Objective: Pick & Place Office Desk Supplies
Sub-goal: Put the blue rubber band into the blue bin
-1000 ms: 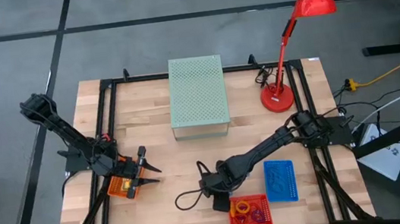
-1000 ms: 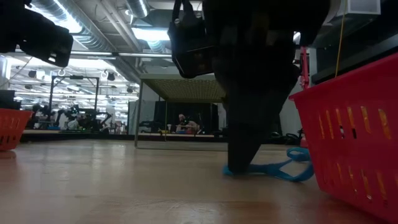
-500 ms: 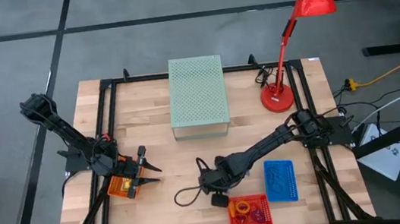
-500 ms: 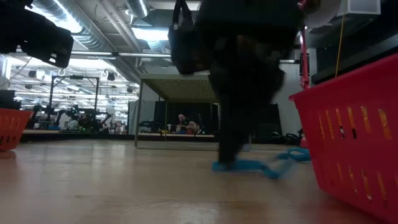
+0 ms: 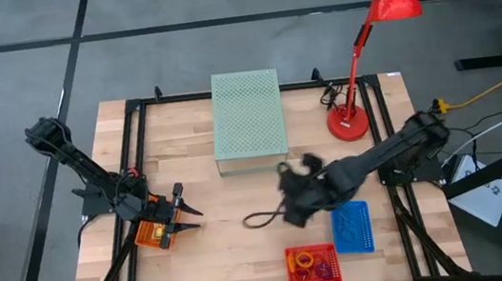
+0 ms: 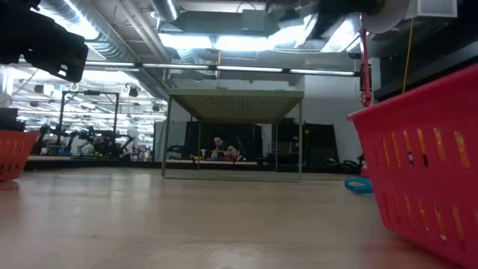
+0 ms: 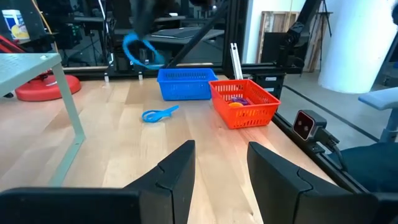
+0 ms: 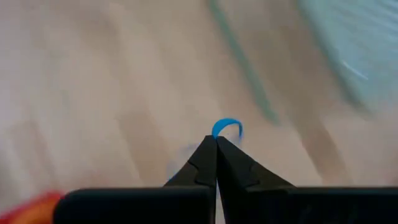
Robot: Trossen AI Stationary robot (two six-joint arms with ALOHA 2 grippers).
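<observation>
The right tool (image 8: 216, 144) is lifted above the middle of the counter (image 5: 197, 166), its fingers pinched together on a thin blue loop (image 8: 227, 126) that pokes out just past the tips; in the left wrist view the same blue loop hangs in the air to the left of the baskets. The step in hand looks like the carry: one loop is up off the wood and has to travel to a container, most likely the blue basket (image 5: 351, 226) lying just beside the raised arm, toward the counter's near right. The next move calls for swinging over that basket's open top, lowering, and parting the fingers so the light loop drops free instead of clinging. Another blue loop lies on the counter in front of the blue basket, apart from both baskets, so more picking remains. The red basket (image 5: 312, 264) at the near edge already holds orange and purple ring-shaped clips (image 5: 307, 264). The left tool (image 7: 216, 167) waits over the left side with its fingers spread and nothing between them, near a small orange basket (image 5: 152, 233). The pale green perforated box (image 5: 249, 122) stands close behind the right arm and the red desk lamp (image 5: 361, 60) sits at the far right; a wide swing could brush the box.
</observation>
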